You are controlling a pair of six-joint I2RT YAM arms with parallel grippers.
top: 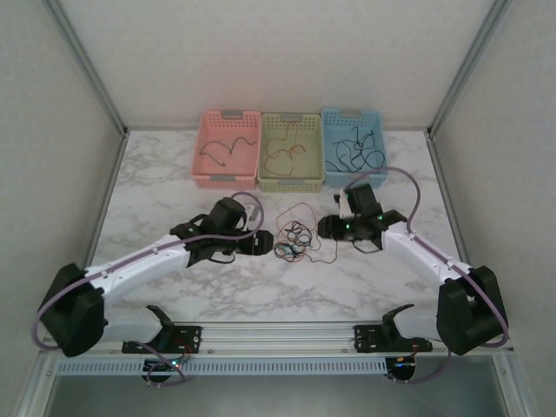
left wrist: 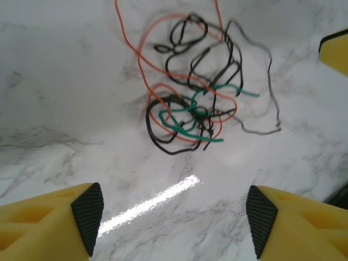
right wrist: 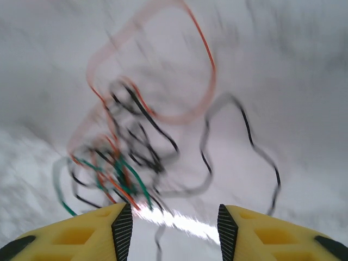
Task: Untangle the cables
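Cables [top: 294, 236] in 1 knotted heap on the marble table [top: 165, 178].
My left gripper [left wrist: 174, 217] stands wide and my right gripper [right wrist: 174, 223] roughly half parted, both empty, flanking the heap. My worry: pinching 2 interlaced strands together would cinch the knot, and the blurred right wrist view could spoil my aim.

Centre: the cables [top: 295, 239] lie heaped on the worktop [top: 156, 191], hemmed in by the left tool [left wrist: 174, 215] and the right tool [right wrist: 173, 228].
Left tool's gap: wide, with bare worktop inside and the tangle just ahead.
Far edge: the pink basket [top: 227, 149], green basket [top: 291, 153] and blue basket [top: 354, 148] stand side by side and wall it off.
Outer flanks: bare marble, free passage.
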